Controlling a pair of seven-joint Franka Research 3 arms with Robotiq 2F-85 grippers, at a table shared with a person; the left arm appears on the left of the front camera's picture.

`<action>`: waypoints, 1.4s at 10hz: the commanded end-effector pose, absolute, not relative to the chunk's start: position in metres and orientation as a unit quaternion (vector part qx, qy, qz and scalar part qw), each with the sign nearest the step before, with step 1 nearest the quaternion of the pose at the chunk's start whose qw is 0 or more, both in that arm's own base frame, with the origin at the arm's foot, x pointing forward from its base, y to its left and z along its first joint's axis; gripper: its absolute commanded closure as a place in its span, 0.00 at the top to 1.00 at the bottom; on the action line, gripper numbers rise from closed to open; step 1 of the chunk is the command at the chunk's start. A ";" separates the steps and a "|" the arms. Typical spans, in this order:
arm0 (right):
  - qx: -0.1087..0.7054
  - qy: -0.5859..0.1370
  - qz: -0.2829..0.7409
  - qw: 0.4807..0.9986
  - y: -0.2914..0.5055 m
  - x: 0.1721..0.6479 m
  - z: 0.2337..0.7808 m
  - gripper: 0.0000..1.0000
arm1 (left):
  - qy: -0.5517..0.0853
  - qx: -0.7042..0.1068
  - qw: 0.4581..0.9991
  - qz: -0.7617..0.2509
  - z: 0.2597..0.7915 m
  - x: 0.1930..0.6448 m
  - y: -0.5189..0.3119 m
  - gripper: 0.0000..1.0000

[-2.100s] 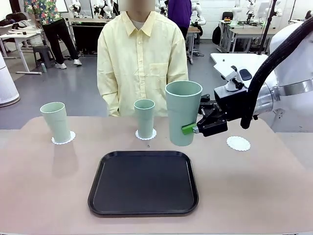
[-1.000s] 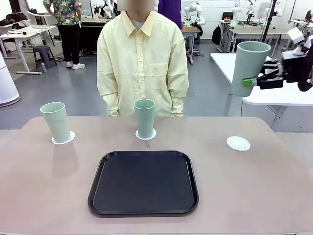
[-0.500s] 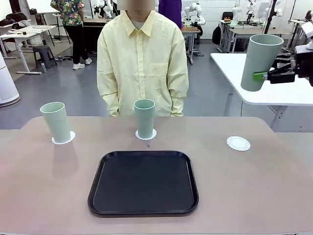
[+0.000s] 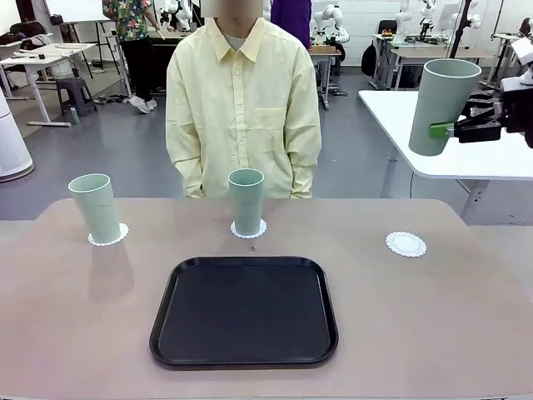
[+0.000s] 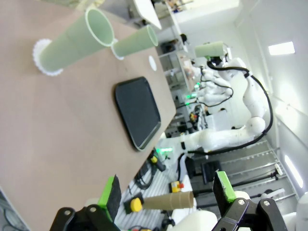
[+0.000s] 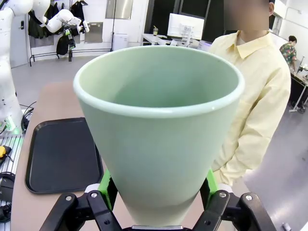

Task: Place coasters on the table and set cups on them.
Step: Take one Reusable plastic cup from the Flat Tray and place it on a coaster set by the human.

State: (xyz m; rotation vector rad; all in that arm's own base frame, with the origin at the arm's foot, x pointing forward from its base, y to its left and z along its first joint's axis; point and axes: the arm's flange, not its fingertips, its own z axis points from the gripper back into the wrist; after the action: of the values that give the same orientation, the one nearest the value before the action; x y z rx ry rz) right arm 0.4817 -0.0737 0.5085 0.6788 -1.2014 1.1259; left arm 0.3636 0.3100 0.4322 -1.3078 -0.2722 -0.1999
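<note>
Since the earlier frame my right gripper (image 4: 454,130) has carried the third cup (image 4: 439,106) up off to the right, well above the counter (image 4: 466,333); in the last half second it barely shifts. Its jaws pinch the cup low on its wall. The left gripper (image 5: 168,192) hangs with jaws spread, holding nothing. Two cups already stand on coasters; the bare coaster (image 4: 405,243) waits at far right. I'd bring the cup down upright, centred over that doily, and let go only once it sits flat.
</note>
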 end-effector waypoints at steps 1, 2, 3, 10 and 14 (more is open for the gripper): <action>0.317 -0.498 0.485 0.646 -0.090 0.508 0.487 0.82 | -0.126 -0.604 0.781 -0.092 0.434 0.362 0.311 1.00; 0.326 -0.490 0.481 0.650 -0.104 0.520 0.475 0.82 | -0.126 -0.604 0.781 -0.092 0.434 0.362 0.311 1.00; 0.325 -0.480 0.476 0.662 -0.117 0.530 0.460 0.82 | -0.126 -0.604 0.781 -0.092 0.434 0.362 0.311 1.00; 0.402 -0.425 0.457 0.671 -0.147 0.549 0.367 0.82 | -0.126 -0.604 0.781 -0.092 0.434 0.362 0.311 1.00; 0.421 -0.421 0.495 0.633 -0.152 0.548 0.332 0.82 | -0.126 -0.604 0.781 -0.092 0.434 0.362 0.311 1.00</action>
State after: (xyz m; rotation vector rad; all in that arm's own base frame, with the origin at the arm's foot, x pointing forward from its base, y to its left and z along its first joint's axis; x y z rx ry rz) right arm 0.5411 -0.1434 0.3343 0.9473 -0.9540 1.0620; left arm 0.3637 0.3099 0.4322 -1.3079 -0.2720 -0.2001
